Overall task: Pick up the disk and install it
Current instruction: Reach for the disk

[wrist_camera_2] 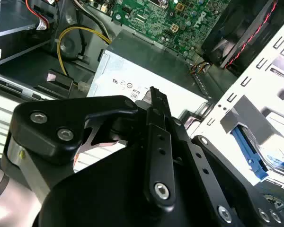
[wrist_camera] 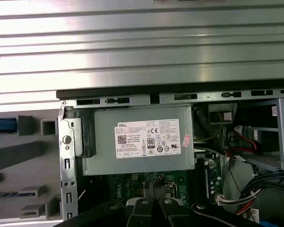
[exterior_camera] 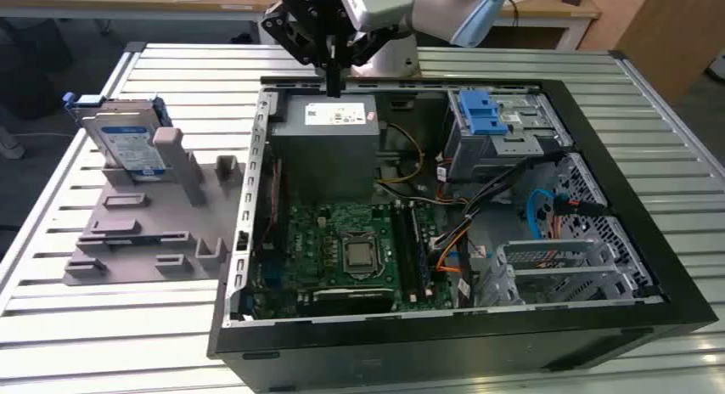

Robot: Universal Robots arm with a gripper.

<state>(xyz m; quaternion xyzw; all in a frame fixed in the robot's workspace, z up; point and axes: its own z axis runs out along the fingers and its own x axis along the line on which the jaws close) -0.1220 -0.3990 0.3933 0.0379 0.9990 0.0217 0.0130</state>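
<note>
The room behind holds pale wooden desks (exterior_camera: 136,1) along the far side and a wooden panel (exterior_camera: 668,29) at the exterior view's right, over a dark floor. In front of them stands a worktable (exterior_camera: 476,61) topped with ribbed metal slats running across. A black computer case (exterior_camera: 453,350) lies open on it, taking up most of the surface. Inside, a grey power supply (exterior_camera: 326,143) with a white sticker sits at the far end, a green motherboard (exterior_camera: 328,233) is nearer the camera, and a metal drive cage (exterior_camera: 515,143) with a blue latch (exterior_camera: 481,121) sits toward the exterior view's right. Beside the case, on the exterior view's left, rests a grey plastic fixture (exterior_camera: 136,237). The disk (exterior_camera: 122,143) stands upright on edge in that fixture's far slot, well apart from the arm. The gripper (exterior_camera: 334,87) hangs above the power supply's far edge, pointing down, its fingers (wrist_camera: 150,191) pressed together with nothing between them.
</note>
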